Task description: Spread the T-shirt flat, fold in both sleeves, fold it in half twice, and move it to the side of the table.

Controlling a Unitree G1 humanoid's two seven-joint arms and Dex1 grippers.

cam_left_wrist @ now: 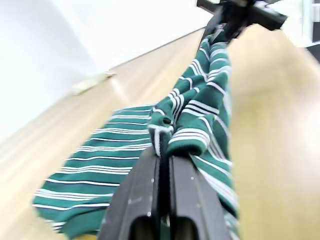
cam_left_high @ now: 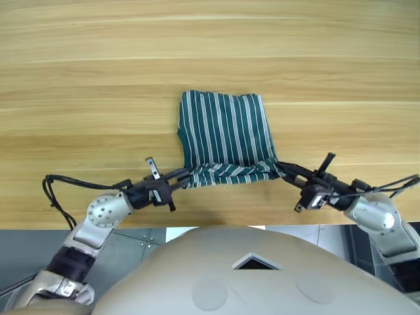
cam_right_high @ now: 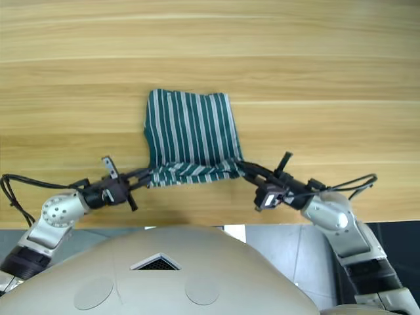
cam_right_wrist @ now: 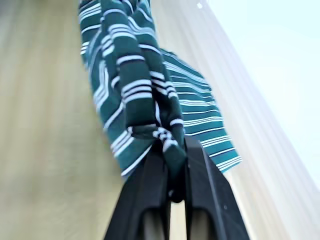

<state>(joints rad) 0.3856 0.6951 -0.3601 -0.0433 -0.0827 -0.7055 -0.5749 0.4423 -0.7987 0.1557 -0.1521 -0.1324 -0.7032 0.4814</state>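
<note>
Left eye view gives you the whole scene. The T-shirt (cam_left_high: pixel 223 131), dark green with thin white stripes, lies on the wooden table (cam_left_high: pixel 79 79) as a folded, roughly square packet, close to the near edge and about in the middle of your reach. Its far part rests flat on the wood. Its near edge is raised off the table and stretched between the two grippers, so the stripes there run at a slant.

Your left arm comes in from the lower left with the elbow bent. The forearm runs low along the near table edge and points inward. The left gripper (cam_left_high: pixel 186 176) is closed on the near left corner of the T-shirt. In the left wrist view you see its two dark fingers (cam_left_wrist: pixel 140 185) pressed together with a bunch of striped cloth pinched at their tips.

Your right arm mirrors this pose from the lower right, forearm low and pointing inward. The right gripper (cam_left_high: pixel 281 168) is closed on the near right corner. In the right wrist view the cloth is clamped between its two fingers and hangs over their tips.

In the left wrist view the dark shape at the far end of the stretched edge is blurred; it is probably the right gripper.

Black cables (cam_left_high: pixel 52 190) loop beside the left forearm.
</note>
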